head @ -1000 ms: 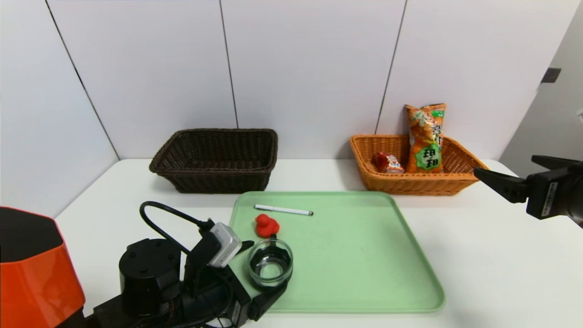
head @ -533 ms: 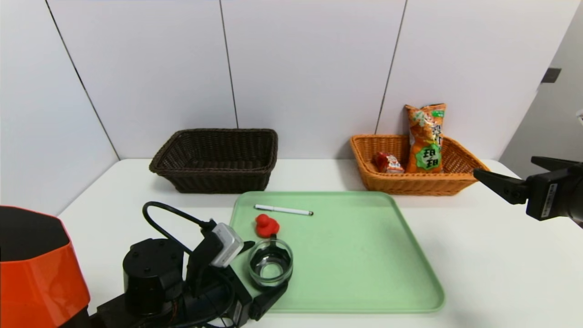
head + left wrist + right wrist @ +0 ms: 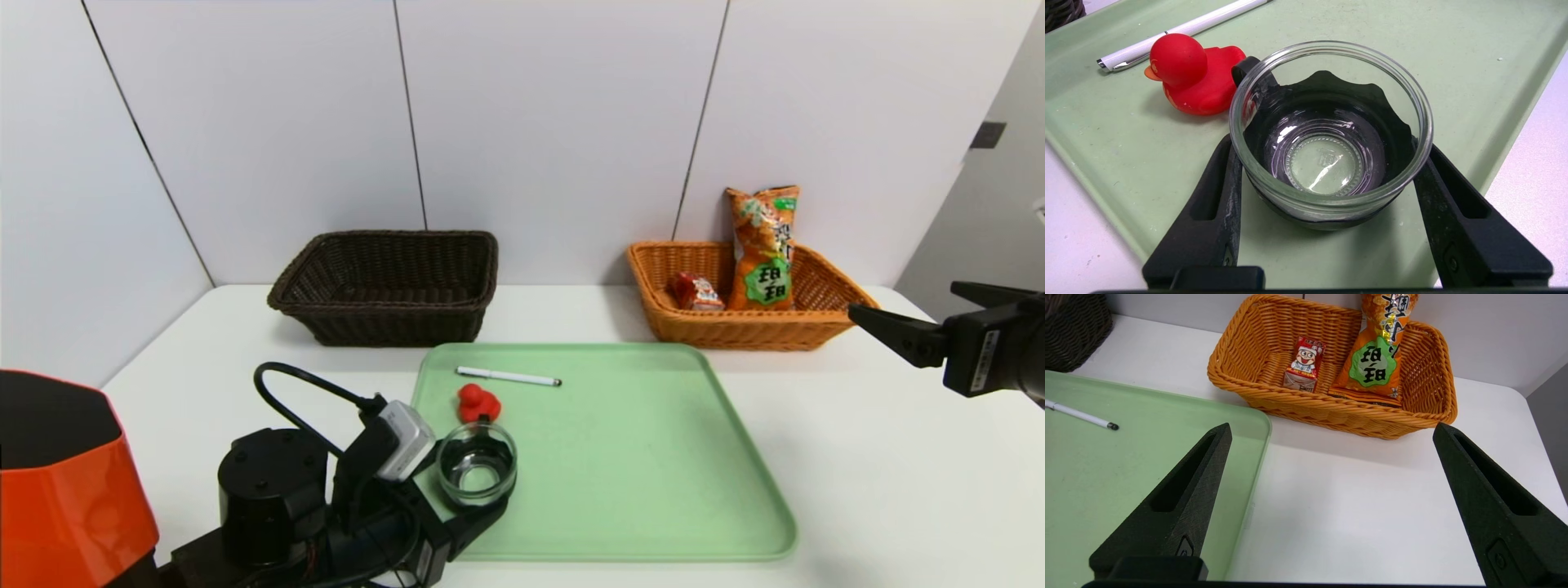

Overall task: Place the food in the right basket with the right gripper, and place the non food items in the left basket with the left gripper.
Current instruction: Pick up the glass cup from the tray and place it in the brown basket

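Note:
A short clear glass cup (image 3: pixel 476 465) (image 3: pixel 1331 134) stands on the near left of the green tray (image 3: pixel 645 465). My left gripper (image 3: pixel 477 472) (image 3: pixel 1327 102) is shut on it, one black finger pressing each side. Just beyond the cup sit the red rubber duck (image 3: pixel 478 403) (image 3: pixel 1192 73) and the white pen (image 3: pixel 506 376) (image 3: pixel 1184 28). The dark brown left basket (image 3: pixel 392 322) holds nothing I can see. The orange right basket (image 3: pixel 735 331) (image 3: pixel 1347 412) holds the snack bag (image 3: pixel 765 249) (image 3: pixel 1376 363) and the red carton (image 3: pixel 695 292) (image 3: pixel 1304 363). My right gripper (image 3: pixel 904 298) (image 3: pixel 1332 428) hovers open at the table's right side.
Both baskets stand at the back of the white table (image 3: pixel 882 457), against the wall. An orange and black housing (image 3: pixel 65 482) fills the near left corner. The left arm's cable (image 3: pixel 302 380) loops above the table left of the tray.
The left gripper's fingers have closed in onto the glass cup, and the cup has shifted slightly to the left. The right arm has stayed still.

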Robot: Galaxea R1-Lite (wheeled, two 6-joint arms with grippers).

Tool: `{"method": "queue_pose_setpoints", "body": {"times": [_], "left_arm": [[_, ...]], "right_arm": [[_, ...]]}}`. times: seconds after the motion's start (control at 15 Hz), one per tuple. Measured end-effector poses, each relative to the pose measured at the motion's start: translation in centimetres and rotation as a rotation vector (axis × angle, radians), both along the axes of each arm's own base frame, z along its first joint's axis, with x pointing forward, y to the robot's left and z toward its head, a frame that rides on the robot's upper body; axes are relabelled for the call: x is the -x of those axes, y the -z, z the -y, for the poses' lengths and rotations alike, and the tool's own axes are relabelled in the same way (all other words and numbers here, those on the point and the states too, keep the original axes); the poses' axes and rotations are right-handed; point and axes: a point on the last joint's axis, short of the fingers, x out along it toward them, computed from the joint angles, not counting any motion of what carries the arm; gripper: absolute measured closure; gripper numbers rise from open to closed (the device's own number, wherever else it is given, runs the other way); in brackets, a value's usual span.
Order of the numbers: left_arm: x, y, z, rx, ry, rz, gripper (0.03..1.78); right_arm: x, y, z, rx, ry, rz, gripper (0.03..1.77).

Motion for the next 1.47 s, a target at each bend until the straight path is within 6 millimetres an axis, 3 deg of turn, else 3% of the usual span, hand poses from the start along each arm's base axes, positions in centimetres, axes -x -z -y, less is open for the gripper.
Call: {"method": "queue_pose_setpoints", "body": {"times": [0.2,0.53,0.67,1.07,1.2,1.47], "left_arm": [[0.3,-1.6,-0.1,0.042,0.006,0.054,0.60],[0.8,-6.5,-0.6,0.176,-0.028,0.232,0.60],[-0.2,-8.5,-1.0,0.224,-0.077,0.317,0.60],[-7.2,-15.6,-4.1,0.247,-0.266,0.450,0.61],[-10.0,-16.2,-5.7,0.199,-0.281,0.411,0.61],[-15.3,-14.2,-7.6,0.133,-0.336,0.344,0.61]], "right_arm": [[0.1,0.4,0.0,0.001,-0.002,-0.011,0.10],[0.2,0.9,0.0,0.004,-0.007,-0.026,0.10],[0.3,0.9,0.0,0.003,-0.007,-0.028,0.10],[0.3,1.3,0.0,0.005,-0.009,-0.034,0.10],[0.3,1.2,0.0,0.004,-0.010,-0.032,0.10],[0.5,1.1,0.0,0.004,-0.009,-0.026,0.10]]}}
